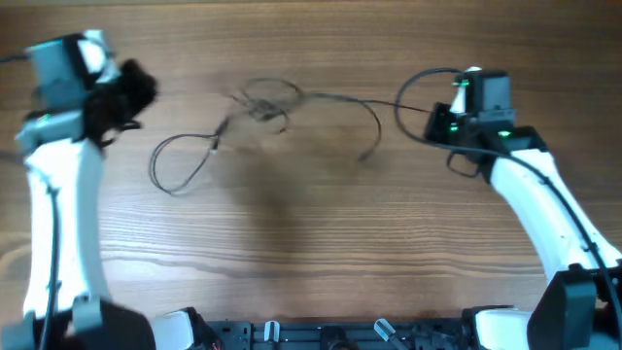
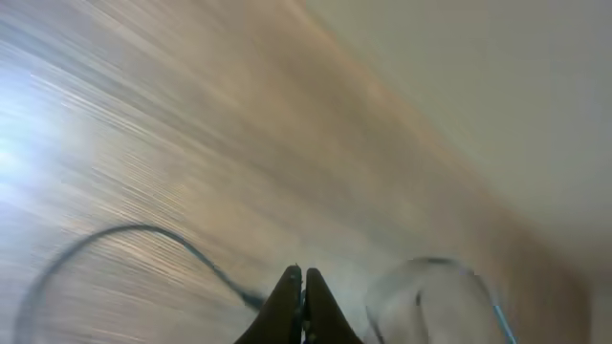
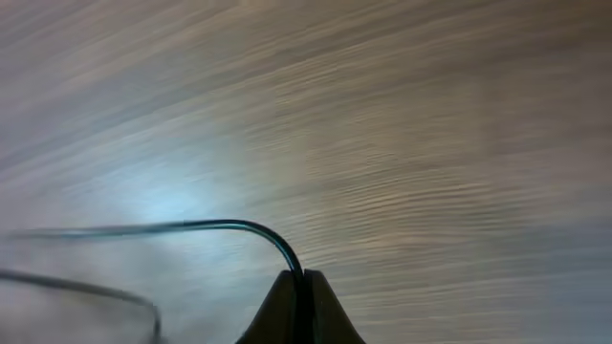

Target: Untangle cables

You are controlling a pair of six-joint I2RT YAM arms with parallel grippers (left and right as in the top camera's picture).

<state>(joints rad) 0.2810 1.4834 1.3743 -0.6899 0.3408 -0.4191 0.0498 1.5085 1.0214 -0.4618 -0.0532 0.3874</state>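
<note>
Light wooden table (image 1: 311, 253), grain running side to side, with a pale wall (image 2: 497, 86) beyond its edge in the left wrist view. Cables (image 1: 262, 102) strewn across the middle: loose loop toward the left, small tangle at centre, one strand trailing off into the right gripper (image 3: 301, 275), pinched shut on it at the tips. Left gripper (image 2: 303, 279) closed tight too, a strand ending just beside its fingers, any grip on it lost in blur.
</note>
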